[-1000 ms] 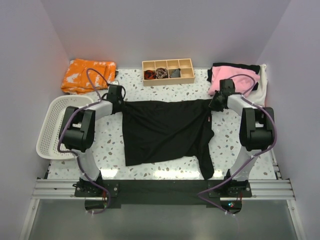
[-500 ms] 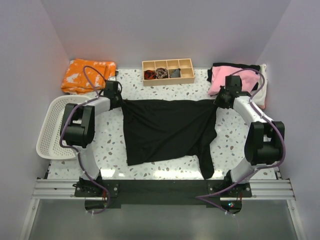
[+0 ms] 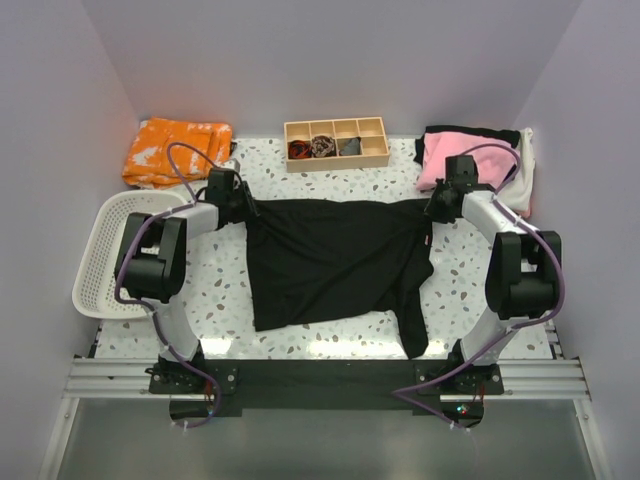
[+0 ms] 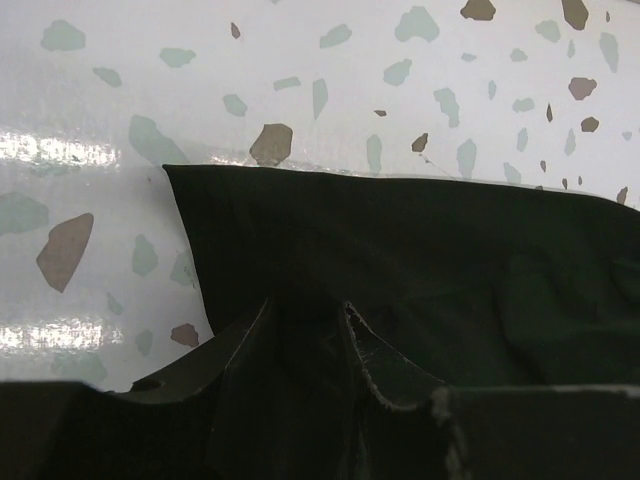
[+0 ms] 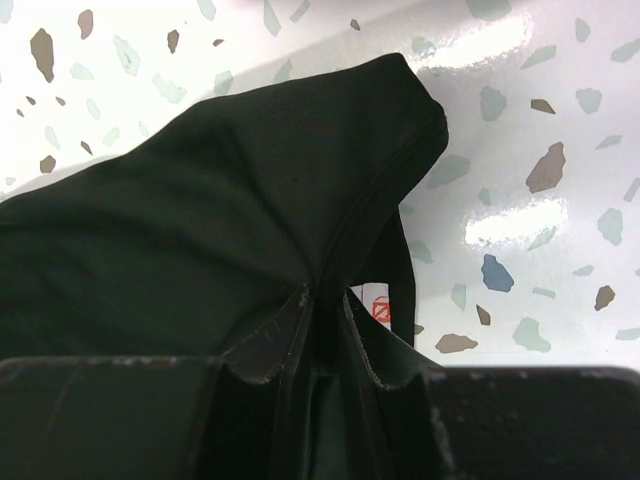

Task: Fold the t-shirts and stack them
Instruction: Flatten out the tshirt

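Noting the large black t-shirt (image 3: 335, 260) spread flat on the speckled table (image 3: 220, 290), its far edge running between our two arms.

Left gripper (image 4: 307, 312) sits at the shirt's far left corner. Its fingers are parted, with dark cloth lying in the gap and flat on the table beyond the tips.

Right gripper (image 5: 325, 300) sits at the far right corner. Its fingers are only slightly apart, and a stitched hem runs into the narrow gap. We cannot tell whether that hem is pinched or merely lying there. A small white label (image 5: 378, 306) with a red mark shows just right of these fingertips.

Pink, black and white shirts (image 3: 470, 155) are piled at the table's far right, just beyond the right gripper.
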`<state>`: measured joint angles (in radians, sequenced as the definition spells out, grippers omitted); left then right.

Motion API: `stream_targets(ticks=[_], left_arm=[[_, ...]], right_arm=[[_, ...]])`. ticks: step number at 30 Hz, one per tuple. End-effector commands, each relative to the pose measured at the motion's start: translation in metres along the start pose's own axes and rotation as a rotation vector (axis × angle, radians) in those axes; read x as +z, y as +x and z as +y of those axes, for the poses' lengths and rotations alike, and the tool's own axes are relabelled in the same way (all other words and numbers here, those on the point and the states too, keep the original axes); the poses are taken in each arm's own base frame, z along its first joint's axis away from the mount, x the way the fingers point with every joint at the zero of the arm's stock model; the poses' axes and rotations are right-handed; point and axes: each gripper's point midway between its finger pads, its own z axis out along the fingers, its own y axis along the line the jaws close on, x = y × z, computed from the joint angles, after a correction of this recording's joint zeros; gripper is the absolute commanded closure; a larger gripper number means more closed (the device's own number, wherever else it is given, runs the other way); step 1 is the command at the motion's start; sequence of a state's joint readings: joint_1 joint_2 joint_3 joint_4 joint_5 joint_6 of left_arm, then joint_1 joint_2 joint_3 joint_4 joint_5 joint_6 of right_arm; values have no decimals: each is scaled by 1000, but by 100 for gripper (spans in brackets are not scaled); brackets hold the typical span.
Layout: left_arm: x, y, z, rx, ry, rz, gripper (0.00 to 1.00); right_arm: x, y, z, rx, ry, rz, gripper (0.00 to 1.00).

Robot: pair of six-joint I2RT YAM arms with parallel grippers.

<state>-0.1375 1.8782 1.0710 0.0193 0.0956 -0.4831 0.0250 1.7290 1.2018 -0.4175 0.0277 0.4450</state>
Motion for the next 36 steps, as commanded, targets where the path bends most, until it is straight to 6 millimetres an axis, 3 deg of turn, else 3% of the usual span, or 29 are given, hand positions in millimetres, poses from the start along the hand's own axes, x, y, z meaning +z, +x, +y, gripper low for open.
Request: stream_targets(ticks=[1, 5, 7, 9, 11, 13, 16, 17, 18, 21, 25, 28, 29, 31, 32, 36], left_arm=[[-4, -23, -17, -12, 67, -67, 64], [6, -17, -9, -7, 29, -47, 70], [7, -16, -5, 5, 0, -46, 82], [8, -14, -5, 17, -14, -41, 85], [8, -12, -3, 36, -39, -41, 82], [8, -9, -2, 46, -48, -38, 71], [7, -6, -7, 60, -46, -40, 69], [9, -3, -9, 67, -45, -35, 71], [10, -3, -11, 72, -43, -33, 83], [15, -2, -17, 93, -39, -17, 100], [11, -6, -16, 108, -68, -21, 100], [-9, -27, -27, 117, -60, -76, 100], [-23, -44, -35, 120, -45, -122, 100], [-39, -59, -36, 132, -66, -155, 100], [-54, -78, -44, 137, -59, -200, 100], [-80, -100, -38, 163, -113, -235, 100]], right_arm=[[-1, -5, 4, -8, -19, -1, 81], [-2, -5, 4, -9, -21, 2, 81], [-2, -5, 4, -11, -18, 0, 81], [-2, -4, 4, -9, -19, 2, 81], [-1, -5, 4, -11, -19, 1, 81], [-1, -4, 4, -9, -22, 4, 80], [0, -3, 4, -11, -19, 9, 79], [1, -2, 4, -11, -19, 13, 79], [2, -2, 3, -11, -18, 14, 79], [2, -2, 4, -11, -18, 14, 78], [2, -1, 3, -14, -14, 15, 78], [-1, -3, 2, -14, -11, 7, 79], [-1, -3, 1, -17, -8, 7, 79], [-6, -7, 1, -17, -7, -8, 79], [-8, -8, 1, -17, -5, -14, 80], [-17, -16, -1, -17, 10, -48, 82]])
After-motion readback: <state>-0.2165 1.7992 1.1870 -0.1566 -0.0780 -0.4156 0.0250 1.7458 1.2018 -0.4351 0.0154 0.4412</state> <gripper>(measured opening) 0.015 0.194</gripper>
